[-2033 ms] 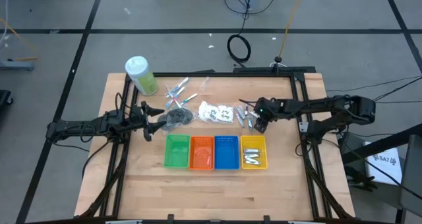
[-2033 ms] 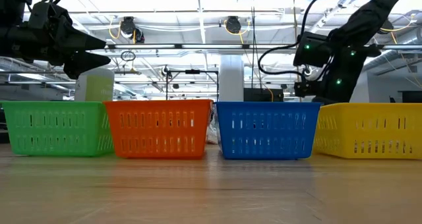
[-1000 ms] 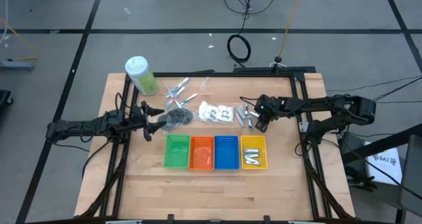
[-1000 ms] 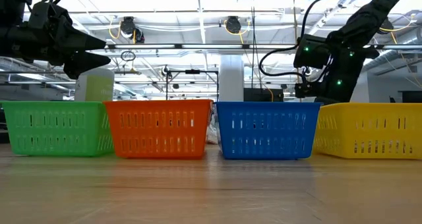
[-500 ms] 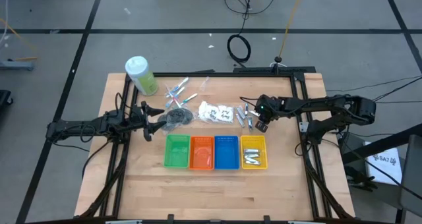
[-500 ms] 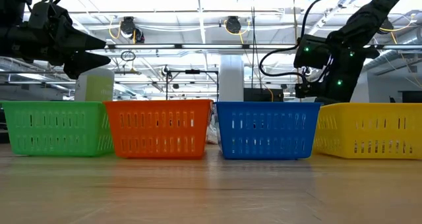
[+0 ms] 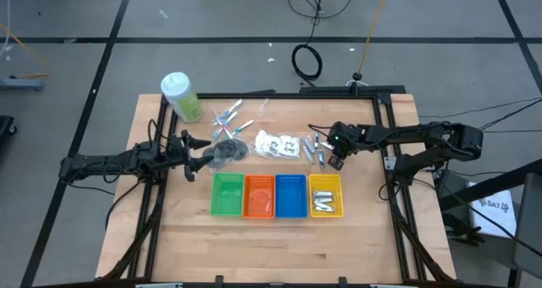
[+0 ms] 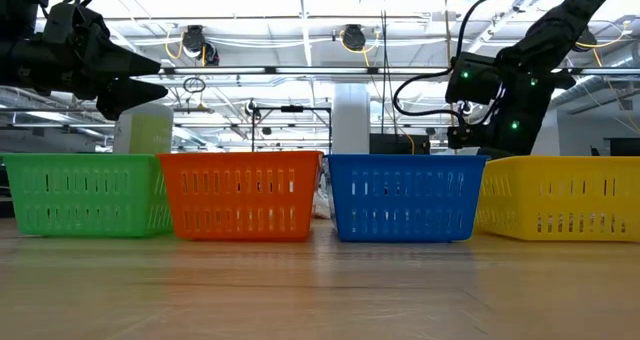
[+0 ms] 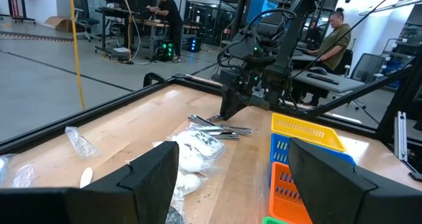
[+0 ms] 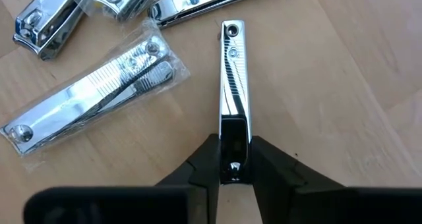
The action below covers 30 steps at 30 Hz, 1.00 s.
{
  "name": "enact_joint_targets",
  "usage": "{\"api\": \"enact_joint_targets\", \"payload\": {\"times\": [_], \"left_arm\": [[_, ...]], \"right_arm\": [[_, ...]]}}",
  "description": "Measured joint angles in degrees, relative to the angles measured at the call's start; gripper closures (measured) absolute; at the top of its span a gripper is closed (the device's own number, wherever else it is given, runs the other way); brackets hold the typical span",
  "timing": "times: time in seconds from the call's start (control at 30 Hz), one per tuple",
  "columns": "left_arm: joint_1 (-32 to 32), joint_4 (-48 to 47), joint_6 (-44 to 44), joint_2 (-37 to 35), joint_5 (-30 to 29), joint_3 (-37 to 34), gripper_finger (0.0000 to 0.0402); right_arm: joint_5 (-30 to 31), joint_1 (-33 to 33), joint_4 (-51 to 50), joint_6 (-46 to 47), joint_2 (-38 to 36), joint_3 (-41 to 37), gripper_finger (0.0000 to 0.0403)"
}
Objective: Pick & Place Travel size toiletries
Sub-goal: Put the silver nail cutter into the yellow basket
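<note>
The travel size toiletries lie along the far half of the table: blue-green sticks (image 7: 230, 116), a dark clear pouch (image 7: 227, 150), white packets (image 7: 279, 142) and silver nail clippers (image 7: 312, 146). In the right wrist view one bare nail clipper (image 10: 233, 79) lies flat on the wood, and my right gripper (image 10: 232, 161) is shut on it. Beside it lie a clipper in a clear wrapper (image 10: 92, 92) and three more (image 10: 46, 23). My left gripper (image 7: 196, 152) hovers open by the pouch, its fingers (image 9: 151, 174) spread wide around nothing. My right gripper pinches the nail clipper's end (image 10: 233, 128) nearest the wrist between its two fingers, one on each long side. The fingers come down from above, and the clipper stretches away from them lengthwise. It lies flat on the table.
Green (image 7: 226, 195), orange (image 7: 258, 196), blue (image 7: 290, 196) and yellow (image 7: 326, 183) bins stand in a row nearer the front; the yellow one holds silver pieces. A pale-green bottle (image 7: 180, 96) stands at the far left. People sit at desks in the room beyond (image 9: 333, 39).
</note>
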Motion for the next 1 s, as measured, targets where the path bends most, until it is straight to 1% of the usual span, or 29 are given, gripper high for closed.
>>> {"api": "enact_joint_targets", "payload": {"times": [0.13, 0.47, 1.0], "left_arm": [[0.0, 0.0, 0.0, 0.0, 0.0, 0.0, 0.0121], [0.0, 0.0, 0.0, 0.0, 0.0, 0.0, 0.0121], [0.0, 0.0, 0.0, 0.0, 0.0, 0.0, 0.0121]], "right_arm": [[-2.4, 0.0, 0.8, -0.1, 0.0, 0.0, 0.035], [-2.6, 0.0, 0.5, -0.7, -1.0, 0.0, 0.0349], [-2.7, 0.0, -1.8, -0.6, -16.4, 0.0, 0.0352]]}}
